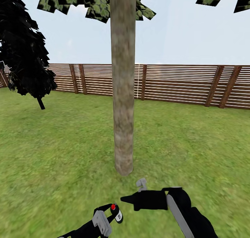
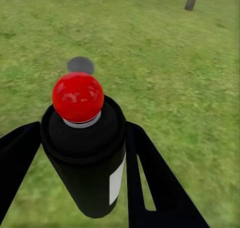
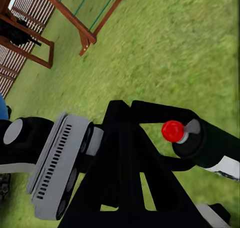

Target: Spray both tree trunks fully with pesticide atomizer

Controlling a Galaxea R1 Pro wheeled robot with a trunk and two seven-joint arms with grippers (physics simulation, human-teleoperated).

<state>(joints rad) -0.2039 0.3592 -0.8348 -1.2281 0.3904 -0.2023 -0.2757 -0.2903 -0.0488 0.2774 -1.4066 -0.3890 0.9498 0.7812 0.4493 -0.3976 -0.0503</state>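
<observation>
Head view: tree trunk (image 1: 123,92) rises from open lawn (image 1: 194,144), slatted fence (image 1: 180,83) behind.

Left wrist view: left gripper (image 2: 82,153) clamps the atomizer (image 2: 85,158).

Right wrist view: right gripper (image 3: 125,158), fingers together, nothing held.

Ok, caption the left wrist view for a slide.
Left gripper holding a dark cylindrical atomizer with a glossy red round cap, above green lawn.

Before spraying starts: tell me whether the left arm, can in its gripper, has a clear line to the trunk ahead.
Probably yes. The left gripper grips the atomizer low before the trunk, with bare grass between; the right gripper sits off to the side.
</observation>
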